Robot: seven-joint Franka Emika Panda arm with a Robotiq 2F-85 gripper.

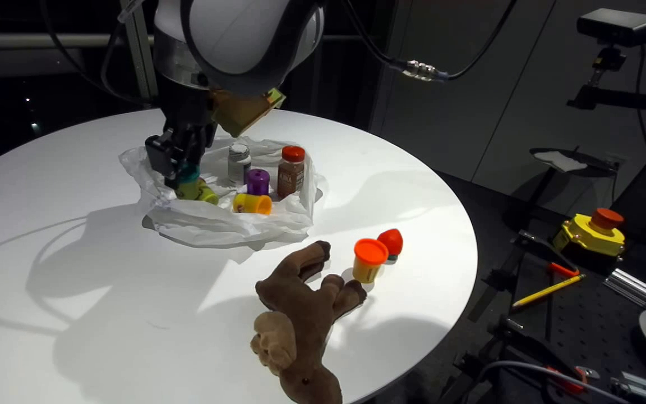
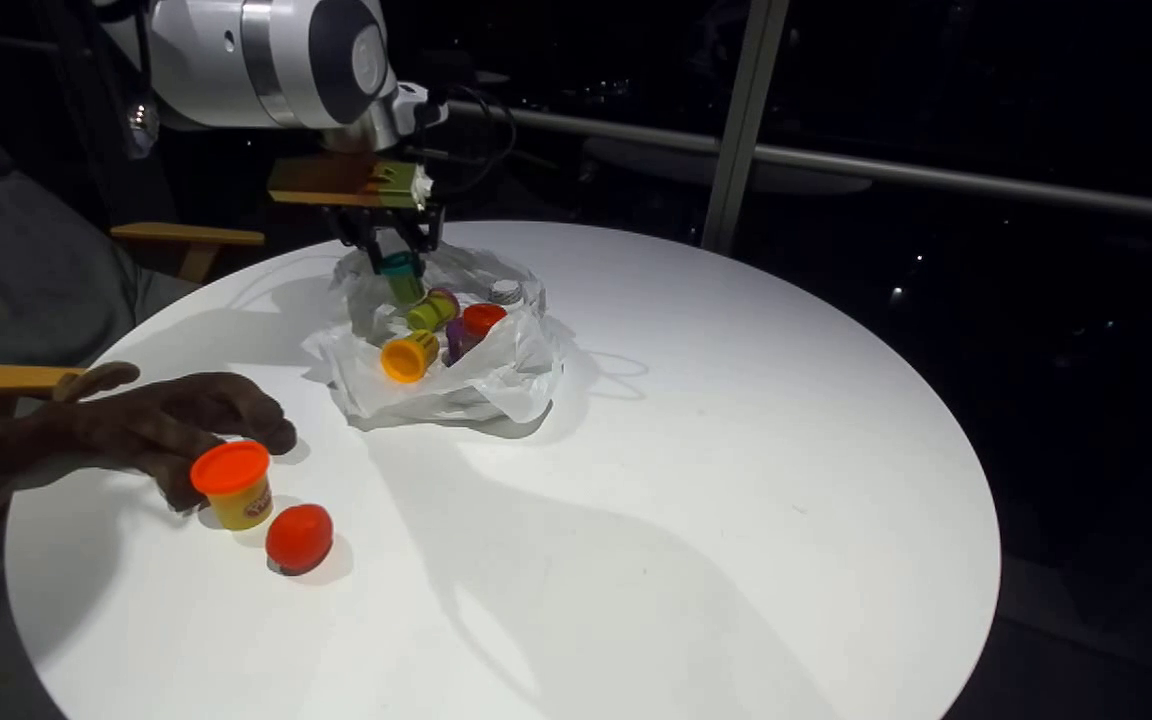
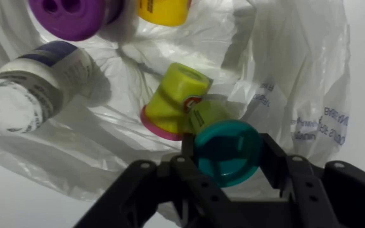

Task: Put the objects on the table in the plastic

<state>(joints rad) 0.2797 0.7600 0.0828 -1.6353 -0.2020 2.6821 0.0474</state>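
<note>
Leftmost in an exterior view: fingers [image 3: 272, 161] clenched on a teal-lidded cup [image 1: 189, 174], down inside the plastic bag [image 1: 225, 225]. Its body crowds a tipped lime cup [image 1: 207, 194]; whether the base has footing, can't tell. If it hasn't, release could topple it. Backing out, a finger may hook the bag and drag everything (the folds look loose enough). Rightward, also bagged: white bottle [image 1: 239, 165], yellow cup [image 1: 250, 203] on its side, purple cup [image 1: 258, 183], red-capped jar [image 1: 290, 175]; such a tug could upset the upright ones. Farther right, on the tabletop [image 1: 407, 191]: brown plush [image 1: 304, 308], probably too bulky for the room left, then orange-lidded cup [image 1: 368, 264] and red rounded piece [image 1: 391, 241]
</note>
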